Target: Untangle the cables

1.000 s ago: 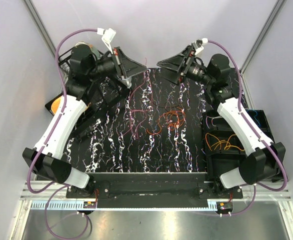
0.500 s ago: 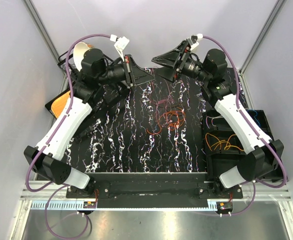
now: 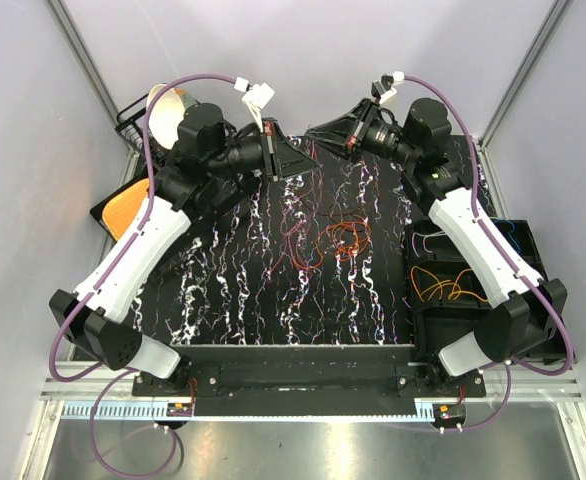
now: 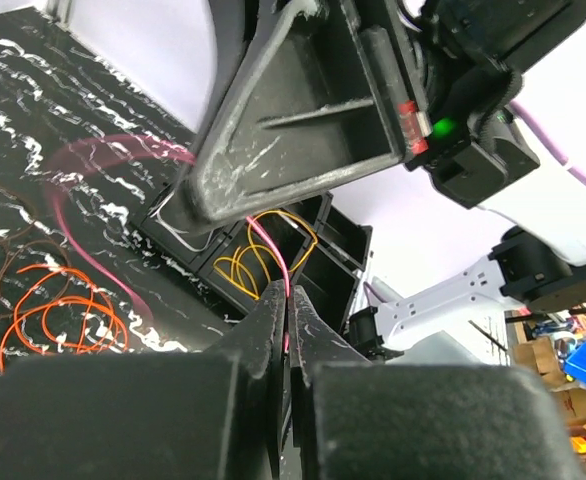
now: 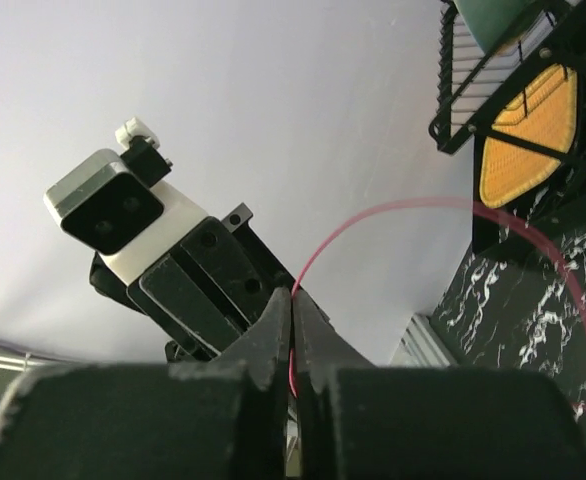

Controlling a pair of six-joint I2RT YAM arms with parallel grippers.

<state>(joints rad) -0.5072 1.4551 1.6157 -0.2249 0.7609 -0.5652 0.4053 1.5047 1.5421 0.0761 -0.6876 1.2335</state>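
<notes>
the left fingers (image 4: 276, 318) and the right fingers (image 5: 278, 325) stood tip to tip in the air over the 12 o'clock edge of the marbled black table (image 3: 223, 290). each pair was pressed together on the same thin pink cable (image 4: 266, 245). only a short stretch of it ran between the 2 grips, and beyond them it swung in a wide loop down to the table.

a loose tangle of orange cables (image 3: 349, 238) lay just off the table's centre toward 2 o'clock, with dark red strands (image 3: 298, 240) trailing from it toward 9 o'clock. more orange and yellow cables (image 3: 438, 285) sat coiled in a black bin (image 3: 423, 325) off the 4 o'clock side. a blue cable (image 3: 513, 232) lay in the compartment behind them. a wire basket (image 3: 133, 125) stood at 10 o'clock, with an orange object (image 3: 123, 208) just below it.
</notes>
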